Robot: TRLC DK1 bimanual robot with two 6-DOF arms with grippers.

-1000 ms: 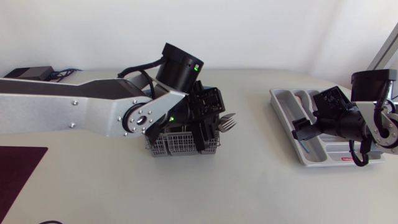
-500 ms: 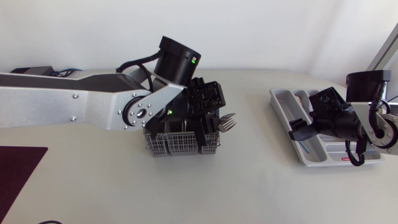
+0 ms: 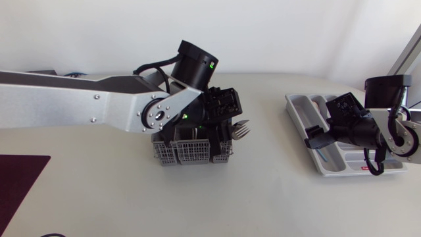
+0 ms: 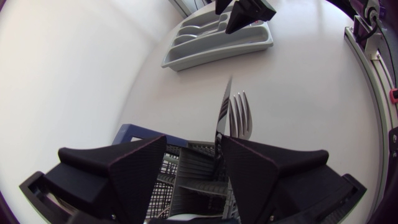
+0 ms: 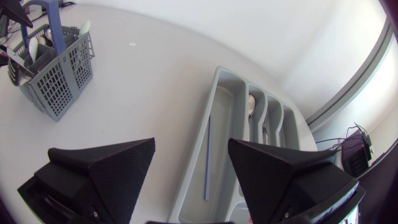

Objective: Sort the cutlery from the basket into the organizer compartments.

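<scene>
The grey wire basket [image 3: 192, 150] stands mid-table with forks [image 3: 241, 129] leaning out of its right side. My left gripper [image 3: 212, 125] hangs right over it. In the left wrist view its fingers [image 4: 134, 174] stand apart above the basket [image 4: 186, 186], so the left gripper [image 4: 194, 167] is open, with a knife [image 4: 222, 115] and the forks [image 4: 240, 116] rising just ahead, close to one finger. The grey organizer [image 3: 299, 105] lies at the right. Above its long compartment my right gripper [image 3: 321, 136] hovers open and empty [image 5: 193, 171]; a thin blue piece [image 5: 207, 155] lies in the organizer [image 5: 219, 87] below.
The basket [image 5: 59, 78] has a blue handle [image 5: 56, 31] standing up at its middle. Spoons [image 5: 255, 106] lie in the organizer's shorter compartments. A dark red mat [image 3: 16, 181] covers the table's front left corner. Bare table lies between basket and organizer.
My left arm has swung its forearm upward and shifted its wrist a little to the right above the basket. The right gripper has stayed about where it was over the organizer.
</scene>
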